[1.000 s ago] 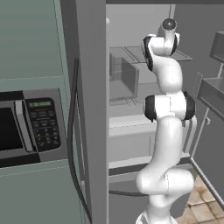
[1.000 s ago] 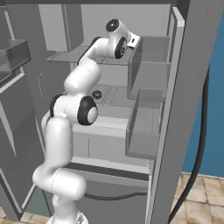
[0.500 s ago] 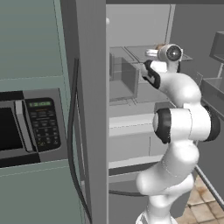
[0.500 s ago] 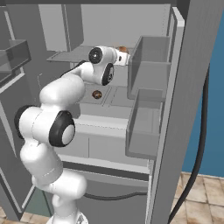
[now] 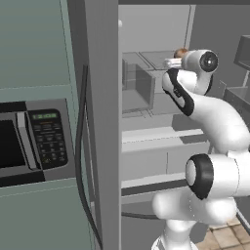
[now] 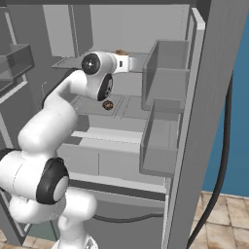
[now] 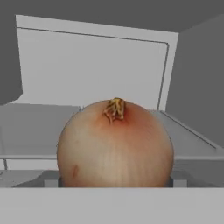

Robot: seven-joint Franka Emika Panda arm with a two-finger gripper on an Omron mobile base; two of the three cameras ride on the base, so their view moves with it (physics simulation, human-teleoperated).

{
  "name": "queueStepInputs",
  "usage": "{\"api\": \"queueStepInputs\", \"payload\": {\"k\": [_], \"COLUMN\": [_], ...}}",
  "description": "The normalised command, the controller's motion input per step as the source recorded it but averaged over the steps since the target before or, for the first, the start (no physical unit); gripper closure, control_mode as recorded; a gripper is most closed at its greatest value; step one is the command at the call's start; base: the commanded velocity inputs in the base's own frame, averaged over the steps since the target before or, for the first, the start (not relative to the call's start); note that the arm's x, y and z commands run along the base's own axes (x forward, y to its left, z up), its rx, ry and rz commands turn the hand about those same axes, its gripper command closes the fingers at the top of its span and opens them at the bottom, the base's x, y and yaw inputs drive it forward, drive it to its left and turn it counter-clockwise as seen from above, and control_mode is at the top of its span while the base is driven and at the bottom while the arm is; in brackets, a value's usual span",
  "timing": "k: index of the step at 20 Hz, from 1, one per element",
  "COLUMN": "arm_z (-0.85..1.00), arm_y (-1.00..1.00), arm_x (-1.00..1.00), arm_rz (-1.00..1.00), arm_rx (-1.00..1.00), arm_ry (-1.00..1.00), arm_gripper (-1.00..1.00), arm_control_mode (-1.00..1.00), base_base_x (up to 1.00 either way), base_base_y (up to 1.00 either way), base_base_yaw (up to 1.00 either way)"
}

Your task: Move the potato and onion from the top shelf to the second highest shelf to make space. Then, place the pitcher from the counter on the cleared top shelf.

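Left base view: a microwave (image 5: 29, 141) is seen at far left, then the open fridge door edge, then the white arm reaching to the top shelf (image 5: 156, 57).
Onion: the onion (image 7: 114, 144) is seen close and centred in the hand view, held between the fingers; a glimpse of it (image 5: 181, 52) is caught behind the wrist.
Potato: the potato (image 6: 108, 105) is already set on the second highest shelf (image 6: 131, 109), one level below.
Gripper: the gripper (image 6: 138, 62) is closed on the onion, holding it.
Risk: a smooth round onion may be squeezed out of an off-centre pinch.
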Motion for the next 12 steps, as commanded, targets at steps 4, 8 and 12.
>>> {"api": "queueStepInputs", "payload": {"k": [4, 8, 12], "arm_z": [-0.08, -0.66, -0.83], "arm_y": [0.36, 0.13, 0.0], "arm_x": [-1.0, -1.0, -0.83], "arm_rz": [0.09, 0.07, 0.01], "arm_rx": [-0.11, -0.07, -0.01], "arm_ry": [0.22, 0.15, 0.13], "arm_gripper": [1.0, 1.0, 1.0], "arm_control_mode": [-1.0, -1.0, -1.0], "base_base_x": [0.0, 0.0, 0.0], "base_base_y": [0.0, 0.0, 0.0], "base_base_yaw": [0.0, 0.0, 0.0]}}
